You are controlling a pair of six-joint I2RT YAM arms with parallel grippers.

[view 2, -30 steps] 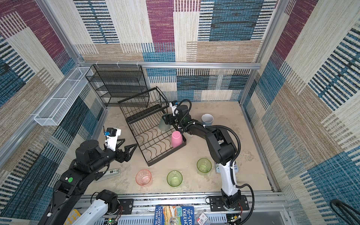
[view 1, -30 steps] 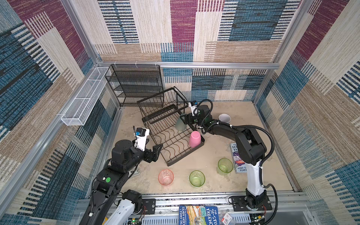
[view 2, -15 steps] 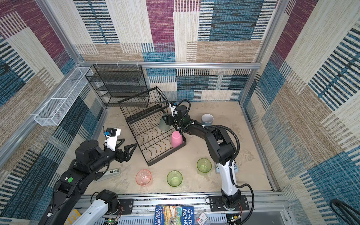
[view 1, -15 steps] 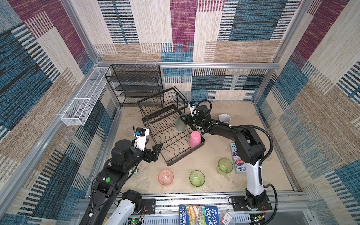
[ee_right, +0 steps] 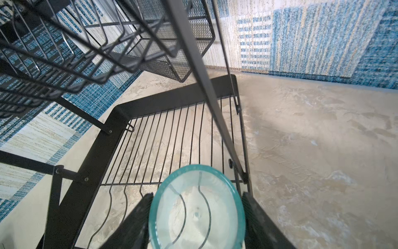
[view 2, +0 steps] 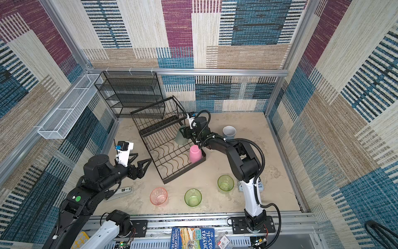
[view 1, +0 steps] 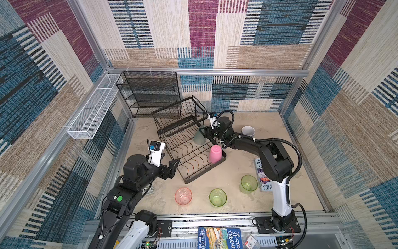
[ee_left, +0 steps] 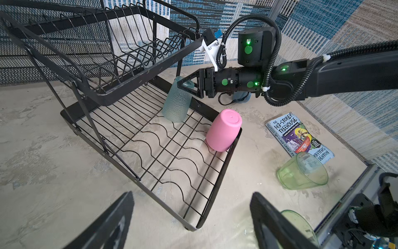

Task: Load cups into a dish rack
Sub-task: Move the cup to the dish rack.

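Cups are counted, six, in both top views: opaque pink cup upended in the dish rack; frosted teal cup clasped there by the right claw; blue mug partly hidden behind that arm; three translucent cups on the worktop. Left wrist view: left claw spread, empty, fingers cropped. Right wrist view: frosted teal cup cropped.

Closing in now with the right hand: no longer spread wide as a second ago, but drawn down snug onto the frosted grey-teal cup. Pinching it from both sides, with fingers pressed against its wall in the right wrist view. Loose around it before, clamped on it now, over the lower tray of the dish rack.
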